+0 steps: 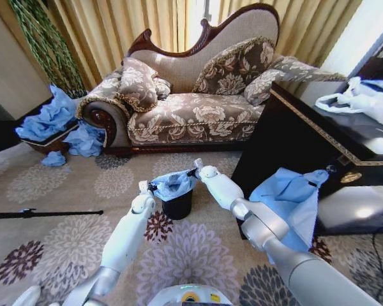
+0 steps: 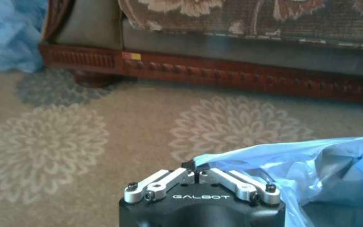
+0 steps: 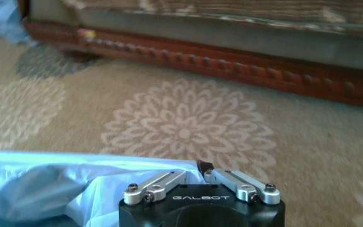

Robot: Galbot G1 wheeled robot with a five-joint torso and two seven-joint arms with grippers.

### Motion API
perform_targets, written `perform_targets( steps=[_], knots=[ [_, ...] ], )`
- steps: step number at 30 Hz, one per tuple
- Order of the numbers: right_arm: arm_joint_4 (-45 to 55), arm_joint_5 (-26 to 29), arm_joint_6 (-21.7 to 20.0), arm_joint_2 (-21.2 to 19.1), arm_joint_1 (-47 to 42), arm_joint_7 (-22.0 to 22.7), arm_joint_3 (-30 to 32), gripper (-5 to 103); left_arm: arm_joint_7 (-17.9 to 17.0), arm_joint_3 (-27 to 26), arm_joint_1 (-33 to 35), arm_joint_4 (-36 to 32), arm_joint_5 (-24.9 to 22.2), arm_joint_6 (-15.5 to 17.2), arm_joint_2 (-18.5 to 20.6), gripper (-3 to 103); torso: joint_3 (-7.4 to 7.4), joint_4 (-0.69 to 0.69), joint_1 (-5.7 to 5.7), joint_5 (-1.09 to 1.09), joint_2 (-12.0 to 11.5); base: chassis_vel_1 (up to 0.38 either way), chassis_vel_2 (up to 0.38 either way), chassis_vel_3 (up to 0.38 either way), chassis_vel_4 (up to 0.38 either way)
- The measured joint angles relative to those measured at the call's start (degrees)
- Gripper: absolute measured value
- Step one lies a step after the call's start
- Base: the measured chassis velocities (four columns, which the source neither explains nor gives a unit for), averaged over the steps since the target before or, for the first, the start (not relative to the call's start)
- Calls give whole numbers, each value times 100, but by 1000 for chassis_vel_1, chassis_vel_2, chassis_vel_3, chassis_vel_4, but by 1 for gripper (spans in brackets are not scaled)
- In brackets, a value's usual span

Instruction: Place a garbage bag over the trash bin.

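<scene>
with the left gripper (image 1: 150, 187) and right gripper (image 1: 195, 171) each pinched narrow on opposite edges of the garbage bag (image 1: 173, 183) above the trash bin (image 1: 177, 205) near the sofa (image 1: 191, 108), keep the mouth taut and lower evenly.

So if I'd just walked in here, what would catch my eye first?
Probably the two white arms stretching a light blue garbage bag over the small black trash bin on the flowered carpet, the left gripper and right gripper each pinching an edge. Behind stands an ornate floral sofa, with crumpled blue plastic heaped at its left end.
</scene>
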Motion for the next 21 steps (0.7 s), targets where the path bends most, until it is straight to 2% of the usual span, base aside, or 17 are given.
perform_targets(
  steps=[2,9,17,21],
  knots=[
    [10,225,-88,0,2,137,59,0,52,12,-94,86,-136,71,18,0,0,2,0,1,0,0,0,0,0],
    [130,326,-172,-4,-104,139,69,0,146,-4,-270,376,-231,150,-11,0,-1,2,0,0,0,0,0,0,0],
    [217,271,-170,-6,-252,23,-3,0,260,-64,-383,789,-218,137,-94,0,-1,2,0,0,0,0,0,0,0],
    [150,136,-50,-7,-295,-99,-114,0,427,-96,-388,952,-175,137,-100,0,-1,2,0,0,0,0,0,0,0]
  ],
)
